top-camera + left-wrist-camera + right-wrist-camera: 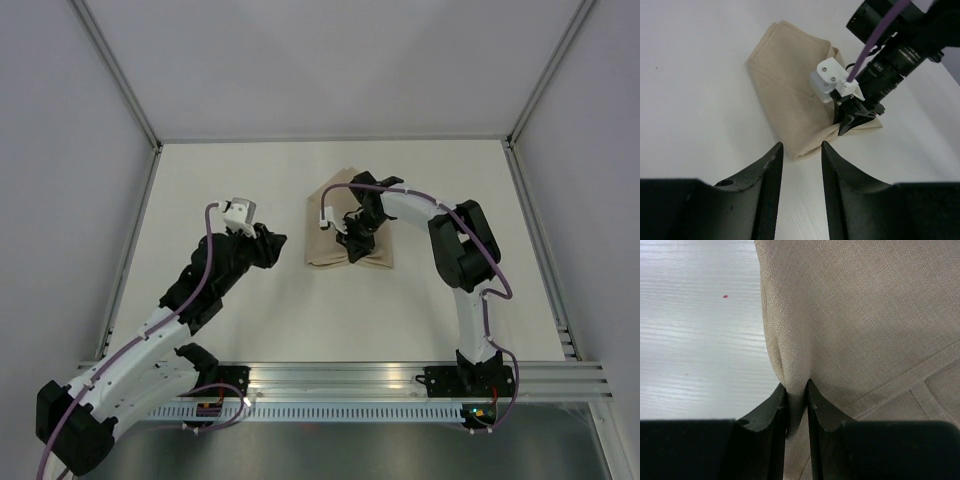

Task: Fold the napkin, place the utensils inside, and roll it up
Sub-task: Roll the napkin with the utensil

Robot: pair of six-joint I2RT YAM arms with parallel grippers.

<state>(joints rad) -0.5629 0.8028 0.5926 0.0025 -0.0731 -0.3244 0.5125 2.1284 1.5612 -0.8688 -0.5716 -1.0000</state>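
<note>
The beige napkin (pixel 325 232) lies folded in the middle of the table. My right gripper (pixel 356 250) is down on its near edge, shut on a pinched ridge of the cloth (pixel 796 390). In the left wrist view the folded napkin (pixel 790 95) lies ahead, with the right gripper's black fingers (pixel 855 119) pressed into its right side. My left gripper (pixel 800 150) stands open over bare table, a little short of the napkin's near corner, with nothing between its fingers. In the top view the left gripper (pixel 278 243) sits to the left of the napkin. The utensils are out of view.
White walls with metal rails (pixel 130 110) enclose the table on three sides. An aluminium rail (pixel 400 378) runs along the near edge, carrying both arm bases. A small red speck (pixel 725 296) marks the table beside the napkin.
</note>
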